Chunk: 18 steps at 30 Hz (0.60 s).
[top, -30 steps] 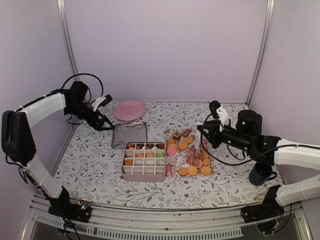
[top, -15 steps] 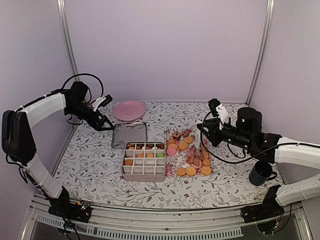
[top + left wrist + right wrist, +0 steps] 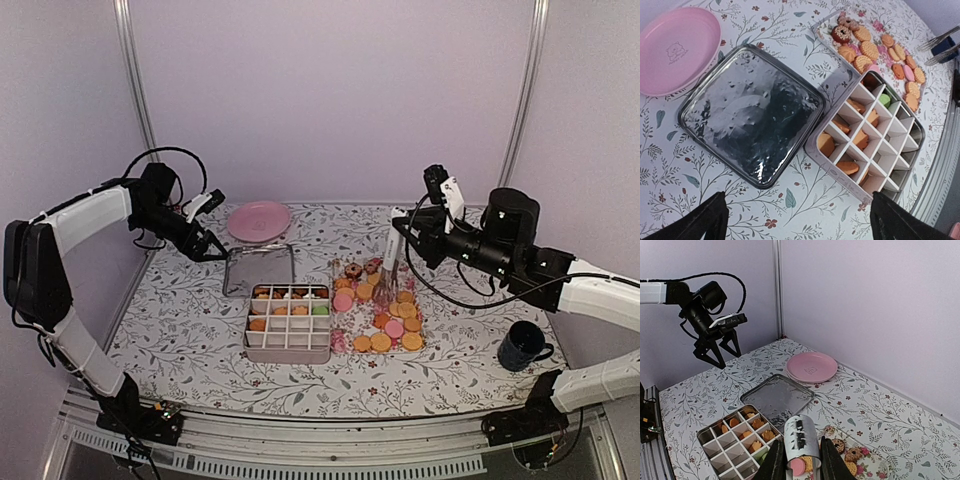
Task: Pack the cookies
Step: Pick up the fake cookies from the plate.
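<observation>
The right gripper [image 3: 403, 240] has lifted, clamped on empty tongs [image 3: 801, 432]; below its fingers the box [image 3: 288, 345] looks half-filled and many cookies [image 3: 385, 310] lie loose, while the left gripper [image 3: 205, 245] gapes empty.

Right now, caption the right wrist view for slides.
Tongs in the right jaws hold no cookie, divided box beyond.

Right fingers [image 3: 777, 465] sat at bottom centre, clamped on the rounded bend of the metal tongs [image 3: 800, 436]. A pink cookie [image 3: 798, 466] showed just under the bend; the tongs were not gripping it. Lower left: a divided box [image 3: 720, 421], with golden cookies [image 3: 756, 445] in several compartments. Just beyond it a shiny metal lid [image 3: 777, 396] lay flat on the floral worktop [image 3: 880, 410]. A pink plate [image 3: 811, 366] lay past the lid, near the worktop's wall edge. Loose cookies [image 3: 852, 456] lay at bottom right. Left fingers [image 3: 731, 346] hung spread apart above the worktop's far corner.
</observation>
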Each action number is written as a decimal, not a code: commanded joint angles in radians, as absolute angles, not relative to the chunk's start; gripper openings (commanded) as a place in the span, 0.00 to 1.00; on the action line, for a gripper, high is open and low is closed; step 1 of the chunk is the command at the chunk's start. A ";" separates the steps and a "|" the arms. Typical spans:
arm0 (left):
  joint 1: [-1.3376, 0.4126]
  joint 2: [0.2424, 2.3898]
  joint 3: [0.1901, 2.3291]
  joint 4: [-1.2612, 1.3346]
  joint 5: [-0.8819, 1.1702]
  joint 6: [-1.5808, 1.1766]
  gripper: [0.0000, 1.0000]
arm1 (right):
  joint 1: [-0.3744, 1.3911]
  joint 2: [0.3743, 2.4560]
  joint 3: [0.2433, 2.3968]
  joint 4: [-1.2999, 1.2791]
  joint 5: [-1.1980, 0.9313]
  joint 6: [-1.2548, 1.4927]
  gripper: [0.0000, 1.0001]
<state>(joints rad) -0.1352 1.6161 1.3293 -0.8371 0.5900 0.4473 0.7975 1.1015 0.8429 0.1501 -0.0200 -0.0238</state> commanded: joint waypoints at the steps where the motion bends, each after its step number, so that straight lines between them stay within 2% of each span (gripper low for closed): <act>1: -0.139 1.629 1.355 -0.851 0.606 0.443 0.99 | 0.800 1.101 0.804 0.210 -0.008 -0.015 0.03; 6: -0.187 1.646 1.353 -0.863 0.680 0.466 0.99 | 0.799 1.162 0.797 0.280 -0.003 0.051 0.08; 9: -0.251 1.654 1.370 -0.868 0.648 0.473 0.99 | 0.800 1.194 0.799 0.280 0.019 0.056 0.08; 18: -0.284 1.670 1.337 -0.850 0.651 0.462 0.99 | 0.799 1.158 0.709 0.303 0.089 0.055 0.13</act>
<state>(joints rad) -0.2844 1.6566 1.3472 -0.8513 0.6407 0.4561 0.7975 1.1866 0.7334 0.2352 0.0486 0.0387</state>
